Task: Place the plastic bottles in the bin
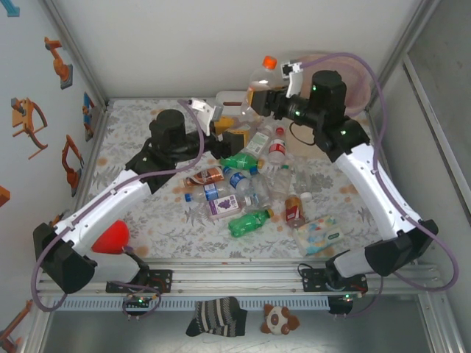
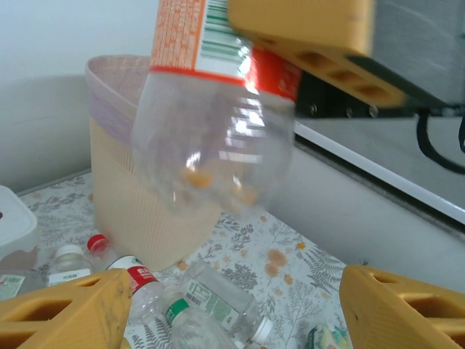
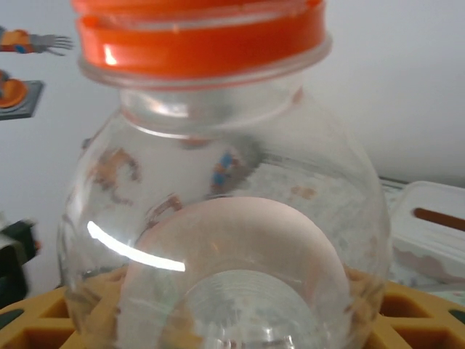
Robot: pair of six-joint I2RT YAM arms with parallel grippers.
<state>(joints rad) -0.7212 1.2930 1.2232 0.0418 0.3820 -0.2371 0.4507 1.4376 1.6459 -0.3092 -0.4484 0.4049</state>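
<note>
Above the far side of the table, the right gripper [image 1: 266, 99] is clamped on a clear orange-capped bottle [image 1: 259, 77] with an orange label. It holds the bottle in the air, roughly cap-up, near but not yet over the pale pink bin [image 1: 359, 87] in the far right corner. The left gripper [image 2: 236, 298] hangs just below and beside that bottle, its yellow fingers spread wide with nothing between them. The likeliest trouble, I judge, is a slip: the bottle is smooth, rounded and thin-walled, and a swing toward the bin could twist it out of the pads and drop it among the loose bottles [image 1: 243, 187] on the table. Carried too low, it could also catch the bin's rim and tip the bin, or knock the left gripper so close by. From above, the right arm covers most of the bin, so its opening and contents cannot be judged. The left wrist view shows its side wall partly behind the bottle. Just where the right pads bite is cut off in the right wrist view, and the overlapping pile defies an exact count.
</note>
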